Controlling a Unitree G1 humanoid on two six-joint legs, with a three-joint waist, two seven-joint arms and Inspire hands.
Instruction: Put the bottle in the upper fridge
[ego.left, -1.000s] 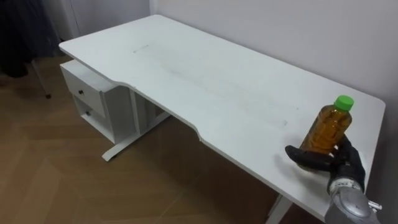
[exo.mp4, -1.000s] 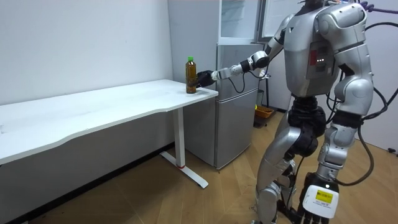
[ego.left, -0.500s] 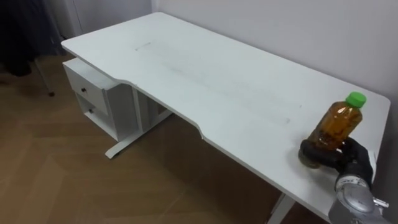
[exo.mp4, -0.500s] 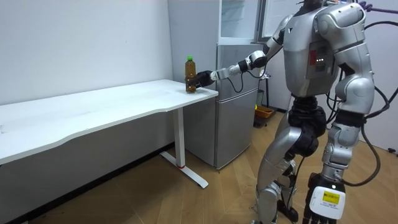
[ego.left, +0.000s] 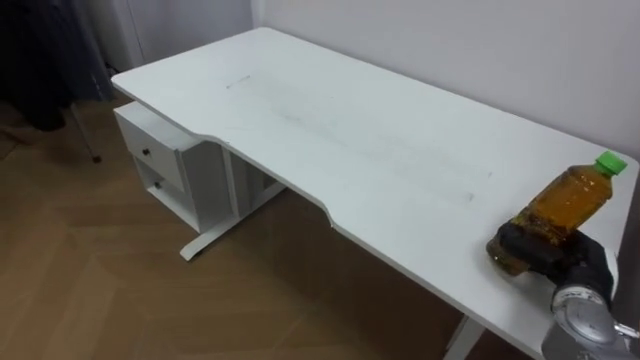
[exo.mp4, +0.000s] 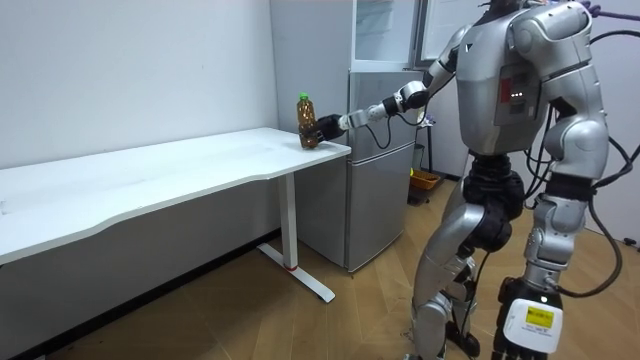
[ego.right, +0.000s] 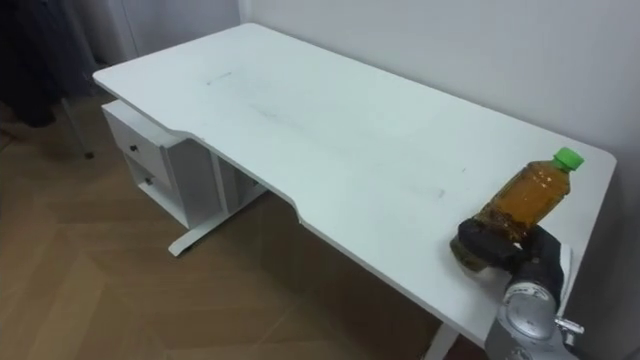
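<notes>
Right hand (ego.left: 548, 252) comes in from lower right, dark fingers curled round the lower part of the bottle (ego.left: 566, 203), gripping it. Bottle is clear plastic with amber liquid and a green cap (ego.left: 611, 163). It is tilted, cap leaning up and to the right, base low over the near right corner of the white surface (ego.left: 350, 130). Cannot tell whether the base touches the surface or is just clear of it. The rest of the surface is bare white top with a curved front edge. A white drawer unit (ego.left: 168, 167) sits under its far left end, on a wood floor (ego.left: 100, 280). In the room view the robot stands upright by a grey fridge (exo.mp4: 375, 190) at the end of the surface, right arm stretched out toward the surface corner, where the hand holds the bottle. The fridge's upper door is open behind the robot's shoulder. Left hand (exo.mp4: 524, 322) hangs low by the robot's side at the bottom of the room view; cannot tell its state.
</notes>
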